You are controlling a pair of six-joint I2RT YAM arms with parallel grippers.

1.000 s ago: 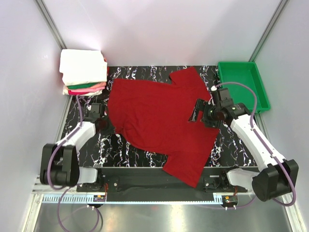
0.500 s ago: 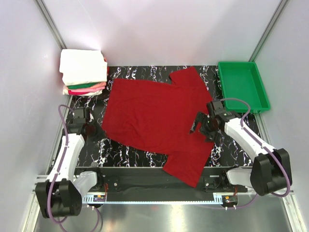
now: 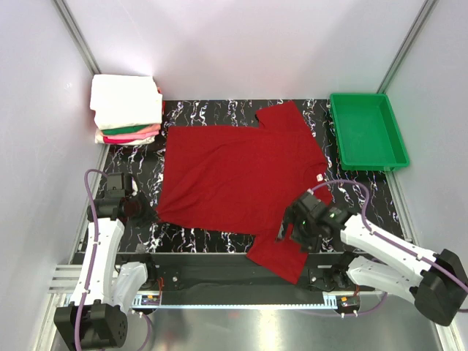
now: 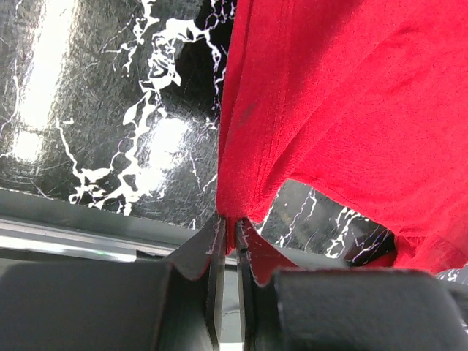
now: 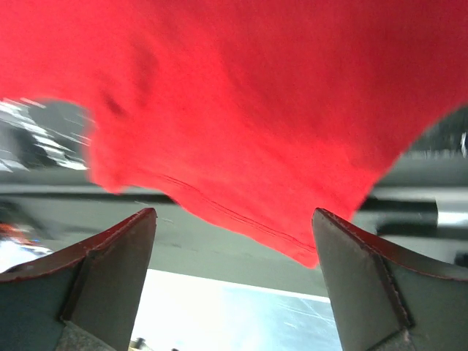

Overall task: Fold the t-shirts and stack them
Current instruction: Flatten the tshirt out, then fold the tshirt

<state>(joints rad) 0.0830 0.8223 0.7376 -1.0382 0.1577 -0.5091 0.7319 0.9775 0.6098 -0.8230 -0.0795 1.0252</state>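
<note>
The red t-shirt point(image 3: 234, 172) is spread flat across the middle of the bench point(image 3: 212, 111). One sleeve is pointed toward the far edge and the other is draped over the near edge. A small white tag point(image 3: 319, 178) is seen on the shirt's right side. A corner of the hem on the shirt's left side is pinched between the almost closed fingers of the left hand point(image 4: 228, 223), low near the bench's left edge. The right hand point(image 3: 287, 225) is held over the near sleeve with its fingers spread wide, and nothing is gripped between them. A stack of folded t-shirts point(image 3: 126, 110), white on top, is set at the far left corner. A green tray point(image 3: 365, 150) is placed at the far right corner.
</note>
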